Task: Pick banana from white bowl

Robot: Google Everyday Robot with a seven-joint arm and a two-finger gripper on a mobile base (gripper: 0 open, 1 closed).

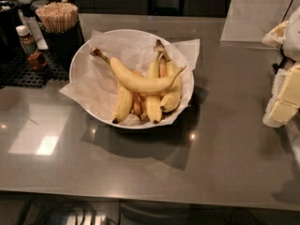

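The banana (138,81), long, strongly curved and plain yellow, lies across the top of the pile in the white bowl (71,76), its stem pointing to the upper left. Several shorter bananas (153,104) and small orange-tinted ones (137,104) lie under it. The bowl is lined with crinkled white paper and stands at the middle of the grey counter (225,139). My gripper (285,95), with cream-coloured parts, is at the right edge of the view, well to the right of the bowl and apart from it, and is partly cut off by the frame.
A black holder of wooden sticks (58,18) stands just left of the bowl, with a small brown bottle (27,40) on a black mat (18,71). A pale sheet (258,13) stands at the back right. The counter's front edge (140,195) runs along the bottom.
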